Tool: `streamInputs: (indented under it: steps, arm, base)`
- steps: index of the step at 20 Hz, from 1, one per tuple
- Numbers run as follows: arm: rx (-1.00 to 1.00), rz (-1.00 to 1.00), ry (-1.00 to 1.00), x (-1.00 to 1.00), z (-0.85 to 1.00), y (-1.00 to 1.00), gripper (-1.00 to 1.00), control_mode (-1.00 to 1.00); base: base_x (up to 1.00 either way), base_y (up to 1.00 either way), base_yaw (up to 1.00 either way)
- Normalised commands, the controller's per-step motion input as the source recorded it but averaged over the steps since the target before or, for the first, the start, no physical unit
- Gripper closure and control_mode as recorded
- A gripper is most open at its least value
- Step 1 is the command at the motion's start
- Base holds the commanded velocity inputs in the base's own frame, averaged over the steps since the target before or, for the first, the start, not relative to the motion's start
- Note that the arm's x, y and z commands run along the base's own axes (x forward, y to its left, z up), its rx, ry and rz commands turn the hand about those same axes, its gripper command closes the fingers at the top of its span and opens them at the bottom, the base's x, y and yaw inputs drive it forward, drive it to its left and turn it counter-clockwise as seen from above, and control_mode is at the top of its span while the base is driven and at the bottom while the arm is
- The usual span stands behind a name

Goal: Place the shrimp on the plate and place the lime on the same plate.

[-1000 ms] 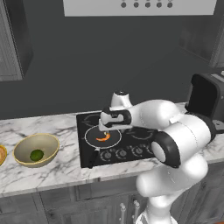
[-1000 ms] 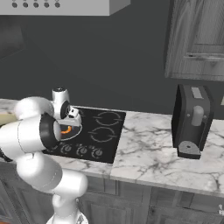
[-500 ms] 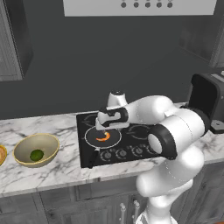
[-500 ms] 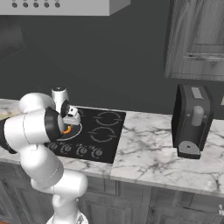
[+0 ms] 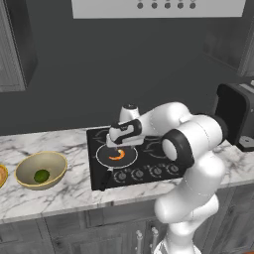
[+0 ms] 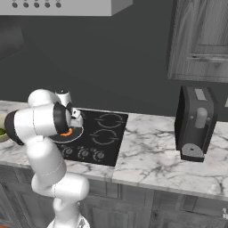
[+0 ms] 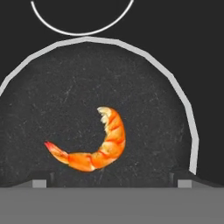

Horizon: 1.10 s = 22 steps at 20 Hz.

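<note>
A simulated kitchen with a marble counter and a black stovetop set into it. A white robot arm reaches over the stove's left side, its gripper hanging just above a round dark pan. In the pan lies the shrimp, a small curved orange piece; from the left base camera it shows as an orange crescent directly under the hand. The camera on the hand looks straight down at it: the shrimp sits near the middle of the pan's dark floor, and the two finger tips rise at the bottom corners of that view, spread wide apart with nothing between them — the gripper is open and empty.

Further left on the counter stands a tan-yellow bowl holding the lime, a small dark green ball. At the far left edge, a sliver of an orange-rimmed dish — the plate — is just visible.

The step in hand appears to be picking up the shrimp, the first of the two items. The next move likely calls for lowering the spread fingers around the shrimp's body, closing on it, then lifting and carrying it left, past the bowl, to the plate.
</note>
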Motion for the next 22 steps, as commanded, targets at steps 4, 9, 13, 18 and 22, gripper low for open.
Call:
streamInputs:
  steps: [4, 9, 13, 18, 22]
  arm:
    - [0.0, 0.0, 0.0, 0.2, -0.2, 0.0, -1.0, -1.0]
    - [0.0, 0.0, 0.0, 0.09, -0.12, 0.0, -1.0, -1.0]
    - [0.0, 0.0, 0.0, 0.0, -0.01, 0.0, -1.0, -1.0]
    - [0.0, 0.0, 0.0, 0.0, 0.0, 0.0, -1.0, -1.0]
    - [0.0, 0.0, 0.01, 0.0, -0.11, 0.05, -1.0, -1.0]
  base:
    - [0.0, 0.0, 0.0]
    - [0.0, 0.0, 0.0]
    - [0.0, 0.0, 0.0]
    - [0.0, 0.0, 0.0]
    - [0.0, 0.0, 0.0]
